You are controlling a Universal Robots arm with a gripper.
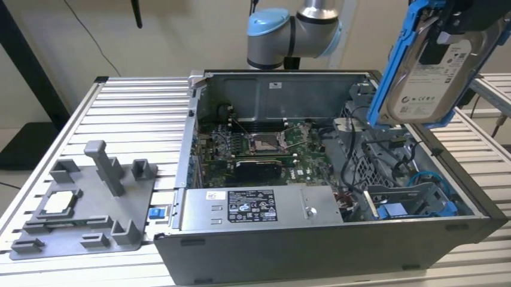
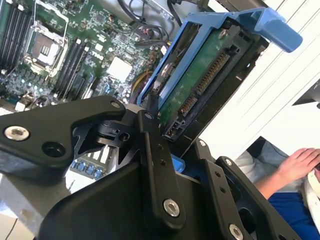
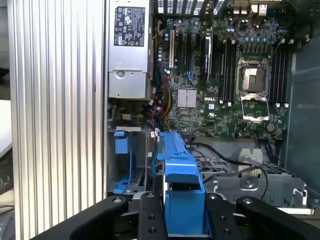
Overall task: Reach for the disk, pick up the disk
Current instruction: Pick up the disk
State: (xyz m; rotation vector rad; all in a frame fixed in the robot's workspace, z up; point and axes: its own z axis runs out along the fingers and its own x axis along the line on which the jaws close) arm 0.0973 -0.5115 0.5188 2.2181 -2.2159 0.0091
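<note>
- Disk (image 1: 427, 72), exterior view: held up in the air above the far right corner of the open computer case (image 1: 239, 251), well clear of its rim. It hangs tilted with the white label facing the camera and the blue bracket (image 1: 397, 54) running along its edges. The gripper (image 1: 471, 21) has it from the top end; fingers look clamped on it, so the pick-up is done. Label print is there but I won't read it out.
- Inside the case: green motherboard (image 1: 264, 152) with an empty processor socket (image 1: 265, 142), and a silver power supply (image 1: 255, 206) with a white-and-black sticker against the near wall. An empty blue drive bay (image 1: 407, 206) sits in the near right corner, probably where the disk sat.
- Beside the case, on the ribbed metal table (image 1: 119, 113), is a grey fixture tray (image 1: 80, 203) with a small square chip (image 1: 60, 203) on it.
- Second wrist view: black gripper fingers (image 2: 150, 150) are closed on the disk's end, with its green circuit board and connector row facing the camera. The bracket tab sticks out past the top. A person's hand (image 2: 300, 162) rests off to the side, away from the case.
- First wrist view: the bracket sits between the two black finger bases, directly above the case interior, so the disk is lifted straight out.
</note>
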